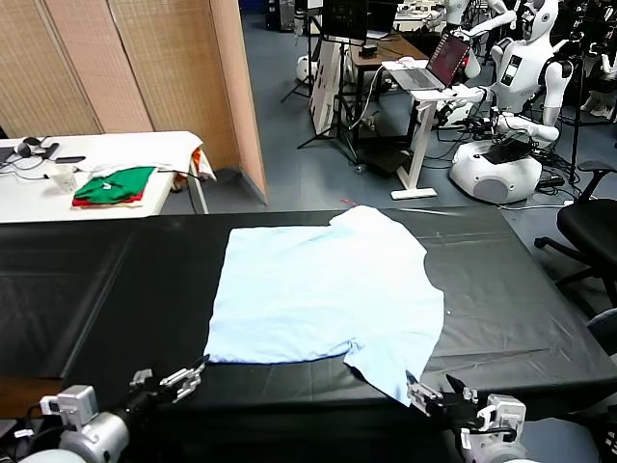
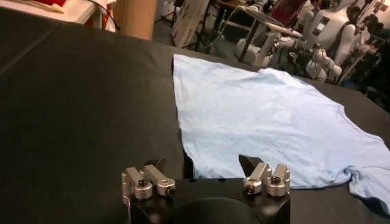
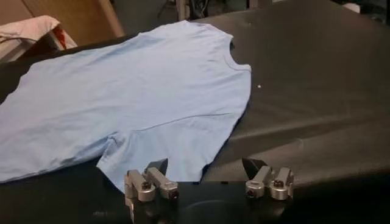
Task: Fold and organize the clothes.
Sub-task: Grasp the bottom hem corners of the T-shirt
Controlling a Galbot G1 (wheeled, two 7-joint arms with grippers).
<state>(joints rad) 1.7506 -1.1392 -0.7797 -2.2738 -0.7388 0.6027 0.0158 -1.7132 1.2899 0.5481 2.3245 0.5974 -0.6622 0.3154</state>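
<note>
The clothes are one pale blue T-shirt (image 1: 323, 294) spread flat on the black table (image 1: 116, 289), with one sleeve (image 1: 386, 371) reaching toward the front edge. My left gripper (image 1: 178, 379) hovers open at the front edge, just short of the shirt's near left corner. The left wrist view shows its open, empty jaws (image 2: 204, 163) facing the shirt (image 2: 262, 115). My right gripper (image 1: 439, 395) is open beside the tip of the near sleeve. In the right wrist view it (image 3: 205, 164) holds nothing, and the sleeve's edge of the shirt (image 3: 134, 91) lies just ahead.
A white side table (image 1: 29, 198) at the back left carries a green-and-red pile of folded clothes (image 1: 114, 185). Beyond the black table stand a desk with a laptop (image 1: 439, 63), white robots (image 1: 511, 125) and an office chair (image 1: 588, 227).
</note>
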